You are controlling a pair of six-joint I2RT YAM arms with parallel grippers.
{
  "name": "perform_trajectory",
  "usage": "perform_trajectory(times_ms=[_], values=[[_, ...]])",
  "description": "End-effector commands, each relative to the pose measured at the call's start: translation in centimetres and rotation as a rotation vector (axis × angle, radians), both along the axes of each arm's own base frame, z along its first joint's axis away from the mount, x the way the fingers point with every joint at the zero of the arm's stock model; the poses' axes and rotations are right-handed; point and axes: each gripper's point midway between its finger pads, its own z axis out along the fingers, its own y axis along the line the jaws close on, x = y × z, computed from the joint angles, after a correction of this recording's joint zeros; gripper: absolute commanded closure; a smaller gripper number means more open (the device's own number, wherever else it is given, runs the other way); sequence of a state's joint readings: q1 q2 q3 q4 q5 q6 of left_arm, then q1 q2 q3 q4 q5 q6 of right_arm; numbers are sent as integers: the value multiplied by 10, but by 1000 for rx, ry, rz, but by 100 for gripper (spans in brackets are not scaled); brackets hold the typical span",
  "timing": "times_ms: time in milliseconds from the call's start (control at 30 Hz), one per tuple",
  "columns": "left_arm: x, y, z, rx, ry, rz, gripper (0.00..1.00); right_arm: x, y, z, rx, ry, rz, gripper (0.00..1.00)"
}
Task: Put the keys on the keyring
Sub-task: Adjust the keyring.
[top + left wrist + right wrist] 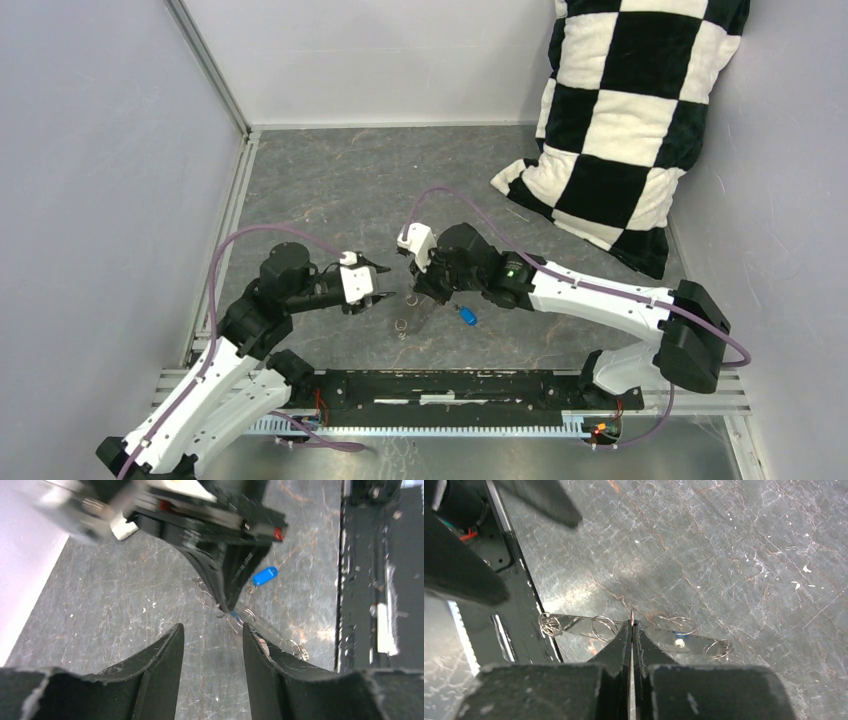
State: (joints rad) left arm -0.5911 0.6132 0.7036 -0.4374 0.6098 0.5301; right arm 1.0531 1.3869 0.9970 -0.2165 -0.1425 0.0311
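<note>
1. Now, the right gripper (pixel 632 625) is pointing down at the grey marbled table (pixel 330 190). Its jaws are squeezing fully together on the thin silvery metal wire keyring (pixel 632 613), which is showing edge-on as a sliver between the tips.
2. Opposite, the left gripper (pixel 212 630) is hovering just beside it, jaws standing apart with nothing between them (an empty claw, ready for work).
3. The tiny key with the bright blue head (pixel 265 576) is lying flat on the table near the right gripper, on the side away from the left one, and neither claw is touching it.
4. A clear shiny strip with small silvery split rings (pixel 604 627) is hanging from the right fingertips (more keys? I cannot tell).
5. By my reading, we are sitting in the threading step: the keyring is being presented, and no key is showing on it.
6. The next move, I'd say, is calling for the left claw to go to the ringed strip that the right one is holding, which needs fine alignment.
</note>
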Motion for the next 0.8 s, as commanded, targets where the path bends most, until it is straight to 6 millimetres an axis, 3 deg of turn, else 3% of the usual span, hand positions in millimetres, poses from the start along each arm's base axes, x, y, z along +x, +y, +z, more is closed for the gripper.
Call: perform_trajectory(times_ms=[0,100,533,633,767], values=[[0,-3,-17,37,-194,-96,47,12,21,27,88,63,-97,100],[8,1,-31,53,-252,-66,46,10,31,16,84,142,-109,100],[2,11,-79,213,-365,-175,43,23,56,-11,112,270,-192,100],[2,12,-91,243,-338,-180,41,31,62,-21,114,309,-202,100],[10,13,-95,256,-197,-115,43,39,63,-20,145,323,-224,100]])
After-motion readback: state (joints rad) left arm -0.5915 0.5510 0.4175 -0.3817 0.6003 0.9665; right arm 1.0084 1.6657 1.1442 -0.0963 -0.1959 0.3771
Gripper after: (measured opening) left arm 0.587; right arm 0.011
